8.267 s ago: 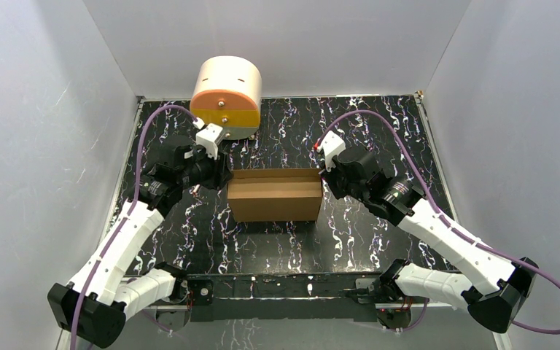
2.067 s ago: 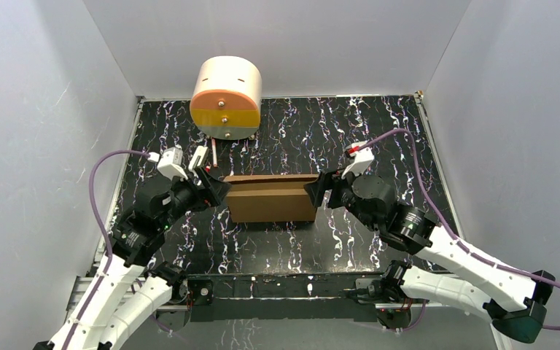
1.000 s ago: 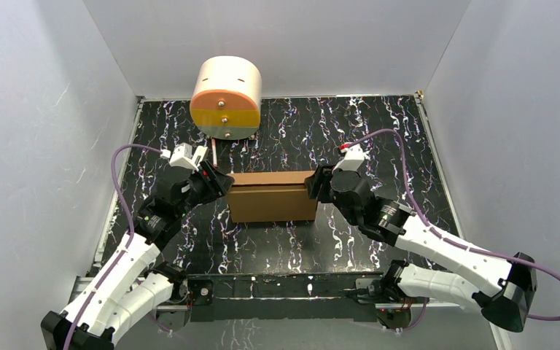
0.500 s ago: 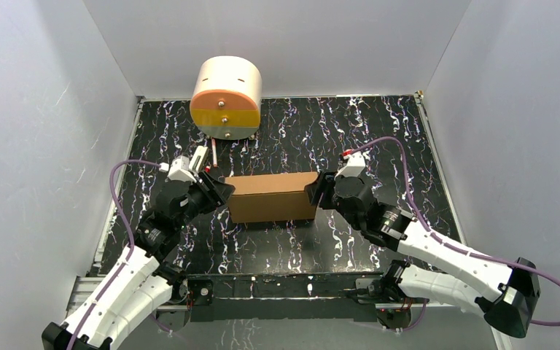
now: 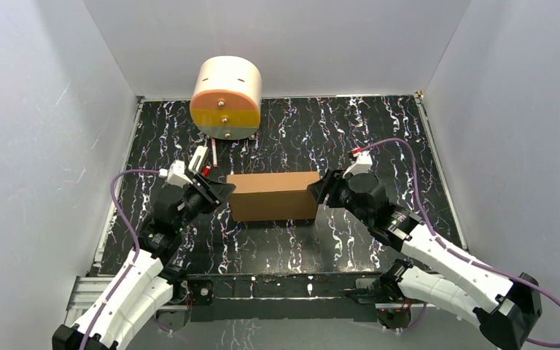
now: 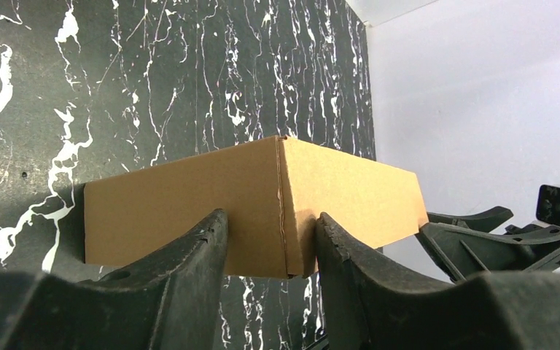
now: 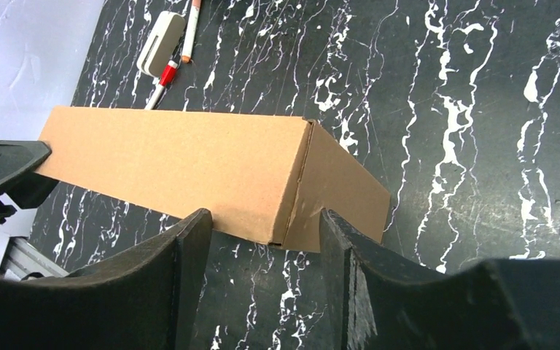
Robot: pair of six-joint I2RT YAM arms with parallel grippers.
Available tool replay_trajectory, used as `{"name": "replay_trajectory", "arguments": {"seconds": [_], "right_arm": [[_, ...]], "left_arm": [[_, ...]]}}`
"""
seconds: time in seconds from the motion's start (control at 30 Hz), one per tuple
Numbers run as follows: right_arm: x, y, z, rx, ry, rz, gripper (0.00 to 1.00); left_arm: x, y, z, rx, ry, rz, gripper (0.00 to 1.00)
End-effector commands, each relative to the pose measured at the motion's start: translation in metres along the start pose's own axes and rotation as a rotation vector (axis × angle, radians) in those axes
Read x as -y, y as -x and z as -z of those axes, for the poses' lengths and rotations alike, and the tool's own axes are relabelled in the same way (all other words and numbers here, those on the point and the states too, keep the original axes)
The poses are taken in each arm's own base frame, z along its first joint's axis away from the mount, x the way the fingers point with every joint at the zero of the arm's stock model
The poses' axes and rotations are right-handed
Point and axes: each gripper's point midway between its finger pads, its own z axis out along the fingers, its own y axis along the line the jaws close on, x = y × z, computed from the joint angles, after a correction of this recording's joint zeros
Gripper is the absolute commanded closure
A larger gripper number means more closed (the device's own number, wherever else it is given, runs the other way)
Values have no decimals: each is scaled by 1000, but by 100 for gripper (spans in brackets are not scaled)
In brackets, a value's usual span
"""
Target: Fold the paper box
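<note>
The paper box (image 5: 273, 195) is a closed brown cardboard block lying lengthwise on the black marbled table. My left gripper (image 5: 222, 191) is at its left end. In the left wrist view the box's (image 6: 189, 204) near corner shows in the gap of that gripper (image 6: 271, 217), whose jaws are closed on it. My right gripper (image 5: 316, 191) is at the right end. In the right wrist view it (image 7: 265, 213) is open, with the box's (image 7: 189, 164) end corner just beyond its fingertips and bare table between them.
A cream cylinder (image 5: 226, 98) with an orange and yellow front stands at the back left. Markers and a small white block (image 5: 203, 156) lie behind the box's left end, and the block (image 7: 159, 44) also shows in the right wrist view. Grey walls enclose the table on three sides.
Both grippers have shifted slightly toward the near edge while staying at the box's ends. The crease line seen across the box's top a second ago no longer shows.
</note>
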Motion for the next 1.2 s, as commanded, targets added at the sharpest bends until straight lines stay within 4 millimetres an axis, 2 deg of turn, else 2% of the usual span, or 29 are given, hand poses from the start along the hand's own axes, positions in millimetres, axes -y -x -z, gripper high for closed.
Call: {"name": "replay_trajectory", "arguments": {"seconds": [0.0,0.2,0.4,0.57,0.83,1.0,1.1,1.17], "right_arm": [[-8,22,8,14,35,50,36],[-14,47,4,49,60,53,35],[2,45,-2,23,75,7,38],[19,17,-7,-54,127,-60,45],[59,-43,-7,-163,129,-130,63],[88,-78,-7,-224,80,-120,71],[92,-92,-6,-256,101,-70,73],[98,-102,-5,-283,95,-41,73]], "left_arm": [[-66,-50,4,-169,206,39,73],[-62,-52,1,-189,192,53,77],[-61,-49,1,-175,191,46,79],[-58,-52,-1,-181,170,82,80],[-49,-51,-5,-195,128,143,85],[-46,-50,-7,-206,73,271,94],[-48,-56,-9,-238,46,379,100],[-50,-60,-11,-259,38,437,100]]}}
